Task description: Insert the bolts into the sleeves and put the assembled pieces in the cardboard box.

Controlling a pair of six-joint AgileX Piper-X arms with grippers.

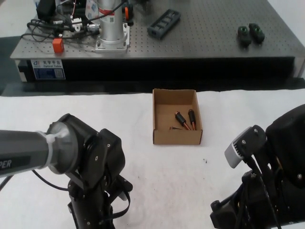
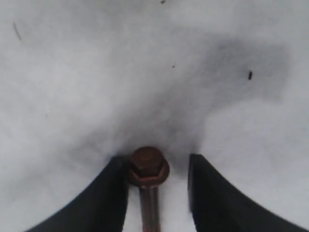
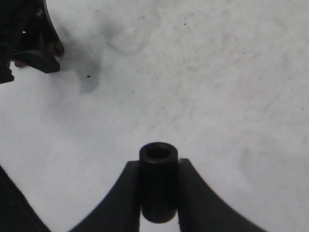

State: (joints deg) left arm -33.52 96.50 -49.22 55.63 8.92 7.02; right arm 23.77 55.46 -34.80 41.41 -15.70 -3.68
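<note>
The sleeve (image 3: 158, 186), a short black tube with its open bore showing, is sitting clamped in the right claw (image 3: 159, 165), both fingers pressing on its sides over the white-covered desk (image 3: 231, 96).

The bolt (image 2: 148, 169), rust-brown with a flanged hexagonal head, is sitting inside the left claw (image 2: 155, 162), its shank running back toward the wrist. That claw is standing apart around it. One finger (image 2: 108, 193) is touching the head's flange, while a strip of white is showing between the bolt and the other finger. Whether the bolt is resting on the desk cannot be told.

Seen from the right claw, the left claw (image 3: 34, 43) is hanging farther off, close over the desk and casting a shadow beside itself.

The cardboard box (image 1: 176, 138) is sitting ahead of both claws and well apart from them, between the lines of the left arm (image 1: 86, 157) and the right arm (image 1: 281, 157). Two assembled pieces (image 1: 180, 120) are lying side by side in it.

Beyond the box, farther still from the claws, a perforated metal table (image 1: 214, 28) is carrying a metal post (image 1: 112, 24), an orange block (image 1: 57, 45), a dark slotted tray (image 1: 164, 23) and two black knobs (image 1: 250, 34).
</note>
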